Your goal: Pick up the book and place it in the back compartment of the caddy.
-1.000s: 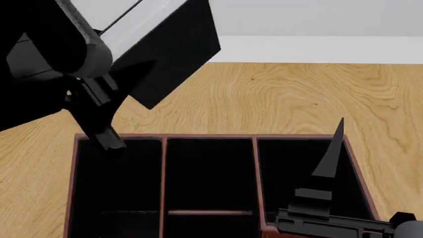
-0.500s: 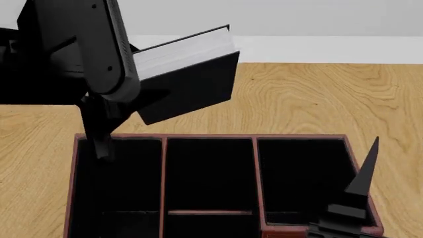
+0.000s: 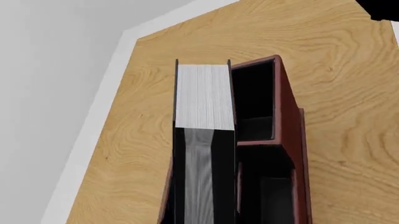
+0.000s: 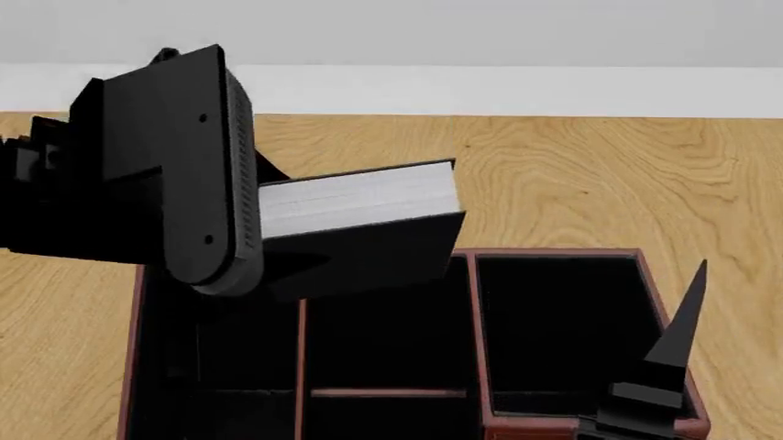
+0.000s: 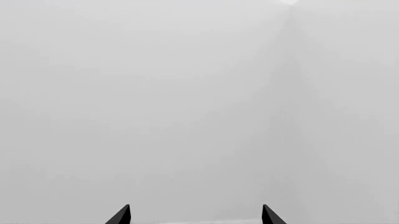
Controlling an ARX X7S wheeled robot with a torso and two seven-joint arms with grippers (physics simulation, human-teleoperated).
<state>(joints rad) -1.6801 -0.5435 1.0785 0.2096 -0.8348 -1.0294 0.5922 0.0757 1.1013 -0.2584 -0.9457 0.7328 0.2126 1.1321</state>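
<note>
The book (image 4: 358, 200), black with white page edges, hangs tilted over the caddy's (image 4: 556, 254) back rim, above its left and middle columns. In the left wrist view the book (image 3: 204, 95) runs out from between the jaws of my left gripper (image 3: 203, 207), which is shut on it, with the caddy (image 3: 288, 109) just below and beside it. The back compartment (image 4: 389, 344) is the black section behind the thin cross divider (image 4: 385, 392); the book hides its far part. My right gripper (image 5: 194, 217) is open and empty, and one of its fingers (image 4: 680, 325) points up over the caddy's near right corner.
My left arm's black housing (image 4: 183, 165) fills the left of the head view and hides the back part of the caddy's left column. The caddy rests on a wooden table (image 4: 588, 174), with a pale wall behind. The right wrist view shows only grey wall.
My left arm has lowered the book down and forward until it hangs just over the caddy's back edge. The right gripper has drawn back toward the near right corner.
</note>
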